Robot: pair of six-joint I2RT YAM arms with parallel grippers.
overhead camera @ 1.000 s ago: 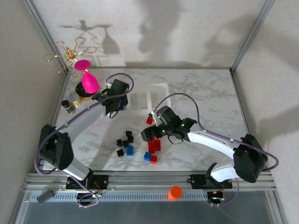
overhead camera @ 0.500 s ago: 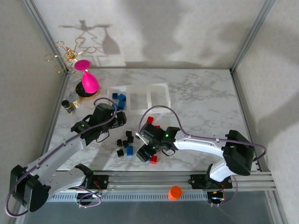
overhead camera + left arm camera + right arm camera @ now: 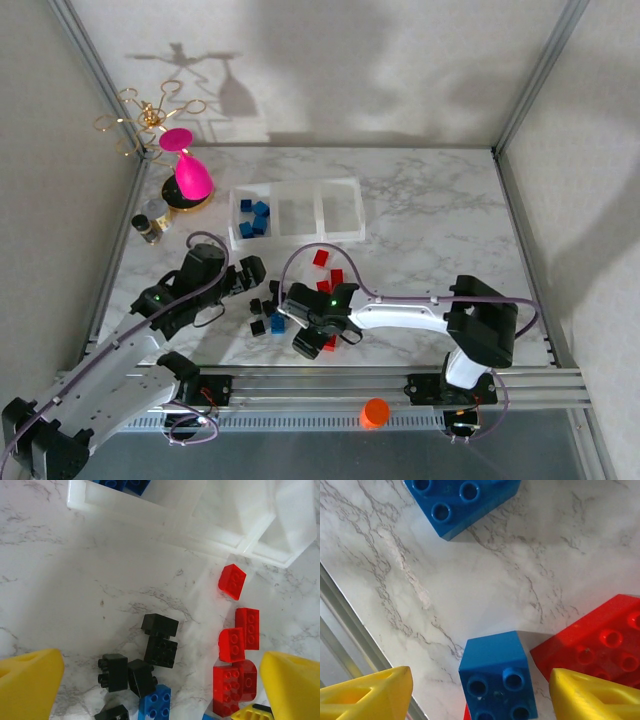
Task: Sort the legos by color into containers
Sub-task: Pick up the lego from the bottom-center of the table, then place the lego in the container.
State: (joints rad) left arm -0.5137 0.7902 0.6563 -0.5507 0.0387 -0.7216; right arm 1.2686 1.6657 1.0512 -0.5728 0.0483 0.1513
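The containers (image 3: 340,212) form a clear three-bin tray at the back, with blue legos (image 3: 252,217) in the left bin. Black legos (image 3: 161,651) and a blue one (image 3: 155,702) lie in a loose cluster on the marble, with red legos (image 3: 232,645) to their right. My left gripper (image 3: 160,690) hangs open above the black cluster, holding nothing. My right gripper (image 3: 480,695) is open low over the table, its yellow fingers (image 3: 365,695) either side of a blue lego (image 3: 497,680). A second blue lego (image 3: 460,500) and a red one (image 3: 600,645) lie close by.
A pink goblet (image 3: 188,170), a gold wire stand (image 3: 150,115) and a small jar (image 3: 150,222) stand at the back left. An orange cap (image 3: 375,411) rests on the front rail. The table's near edge (image 3: 335,645) runs just beside my right gripper.
My left gripper has pulled back from the blue bin to above the black legos. My right gripper has moved left and nearer, down over a blue lego.
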